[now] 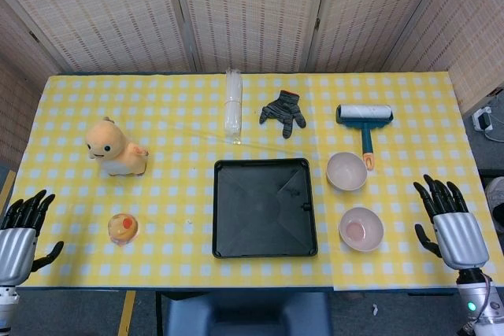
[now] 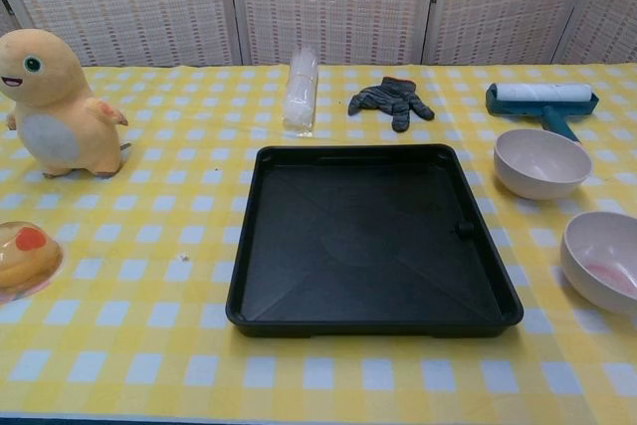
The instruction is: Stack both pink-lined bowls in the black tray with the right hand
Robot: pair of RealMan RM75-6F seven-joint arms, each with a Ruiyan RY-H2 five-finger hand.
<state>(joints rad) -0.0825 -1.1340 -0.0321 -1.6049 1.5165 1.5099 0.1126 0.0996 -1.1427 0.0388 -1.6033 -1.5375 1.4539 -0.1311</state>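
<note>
Head view shows the black tray (image 1: 265,208) in the middle of the yellow checked tabletop (image 1: 165,123), with nothing in it. The two pink-lined bowls sit to its right, at 3 o'clock: the far bowl (image 1: 346,171) near the tray's top corner, the near bowl (image 1: 361,229) close to the tabletop's front edge. The bowls are apart, with bare cloth between them and the tray. The right hand (image 1: 450,224) hovers at the right edge, just beside the near bowl, fingers (image 1: 441,194) spread and holding nothing. The left hand (image 1: 20,234) waits at the left edge, fingers apart, holding nothing. A lint roller (image 1: 365,118) lies at 12 o'clock from the far bowl.
</note>
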